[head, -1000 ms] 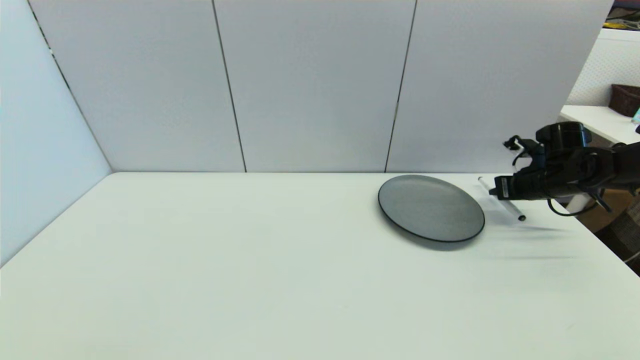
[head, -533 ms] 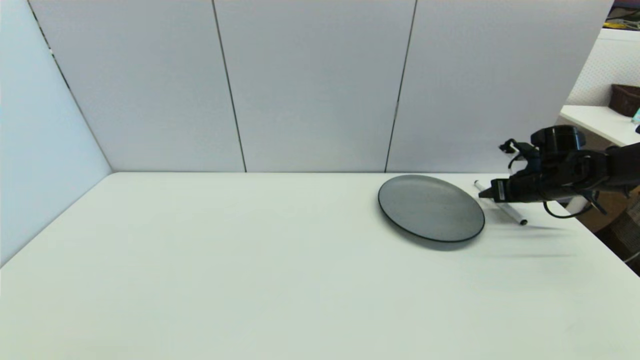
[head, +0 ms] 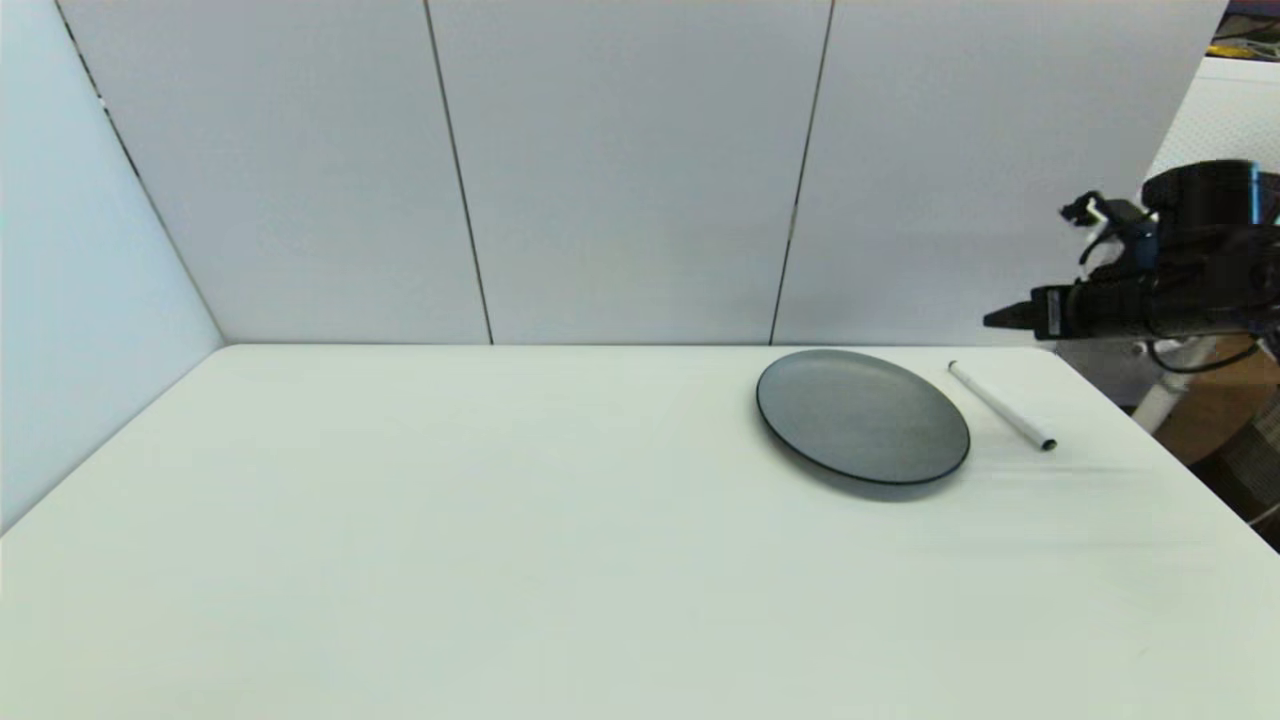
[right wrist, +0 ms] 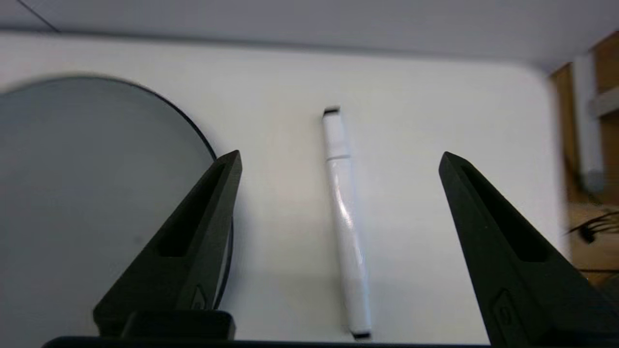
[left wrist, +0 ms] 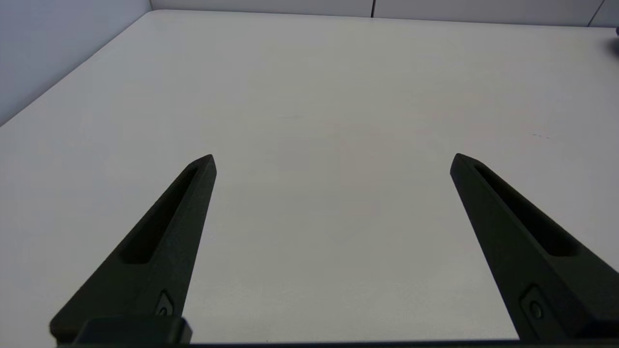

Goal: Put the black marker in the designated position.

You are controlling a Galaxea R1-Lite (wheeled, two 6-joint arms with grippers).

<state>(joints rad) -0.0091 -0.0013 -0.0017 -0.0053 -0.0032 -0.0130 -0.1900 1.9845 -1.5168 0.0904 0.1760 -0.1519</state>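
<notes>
Marker: one black marker (head: 1000, 405), lying on worktop (head: 500, 520), no readable writing
Plate: one plate (head: 862, 416)
Right pincer (head: 995, 319): spread, empty, raised
Left pincer (left wrist: 332, 162): spread, empty

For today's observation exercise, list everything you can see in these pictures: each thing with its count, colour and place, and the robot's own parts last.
black marker: one, white barrel with black tips, lying flat on the table beside the plate on the robot's right, apart from it.
plate: one, grey with a dark rim, on the far right part of the table.
table: one, off-white, filling the foreground.
wall panels: pale grey, upright behind the table and along its left side.
right gripper: one, black, open, raised above the marker at the table's far right, holding nothing.
left gripper: one, black, open, over bare tabletop, seen only in its own wrist view.
</notes>
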